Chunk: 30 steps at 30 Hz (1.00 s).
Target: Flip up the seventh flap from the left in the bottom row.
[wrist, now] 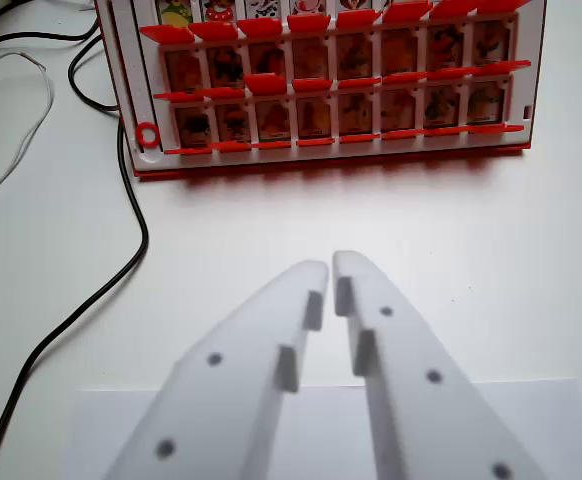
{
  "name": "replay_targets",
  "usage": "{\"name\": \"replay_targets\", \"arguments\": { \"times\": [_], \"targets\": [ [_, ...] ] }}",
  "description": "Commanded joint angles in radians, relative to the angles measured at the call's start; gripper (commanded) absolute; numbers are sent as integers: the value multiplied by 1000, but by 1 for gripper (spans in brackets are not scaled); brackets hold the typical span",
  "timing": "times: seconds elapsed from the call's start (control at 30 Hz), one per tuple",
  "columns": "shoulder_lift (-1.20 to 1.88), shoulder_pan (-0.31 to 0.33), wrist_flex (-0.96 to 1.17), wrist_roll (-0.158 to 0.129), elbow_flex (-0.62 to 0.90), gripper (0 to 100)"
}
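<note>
White table (491, 250) fills most of the wrist view. Matte surface, evenly lit.

Game board (331, 85) stands at the far edge, across the top of the view: red frame, white grid, small picture cards in windows. Only part of it shows; the top is cut off by the view's edge. Two full rows of windows visible, plus a strip of a third above. Red flaps lie along the lower edge of each row. Bottom row: eight windows counted from the wrist view's left. Seventh flap (445, 131) sits toward the wrist view's right, a thin red strip under its window, lying down flat like its neighbours. Card pictures too blurred to read.

Gripper (331, 268): two white printed fingers (271, 320) reach up from the bottom centre, tips nearly meeting, only a narrow slit between them. Nothing held. Tips hang over bare table, well short of the board, and roughly in line with the board's middle columns rather than with the seventh flap.

White sheet of paper (531, 420) lies on the table under the fingers, at the bottom of the view.

Black cable (136, 200) runs from the board's left side down to the bottom-left corner. Thin white wires (26, 75) loop at upper left.

Small red ring (148, 135) marked on the board's left border.
</note>
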Motion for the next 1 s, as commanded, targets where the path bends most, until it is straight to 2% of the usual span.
{"name": "replay_targets", "arguments": {
  "times": [0.0,0.33,0.97],
  "targets": [
    [-3,-5,20,-2,-100,0],
    [-3,-5,14,-9,-92,0],
    [-3,-5,14,-6,-83,0]
  ]
}}
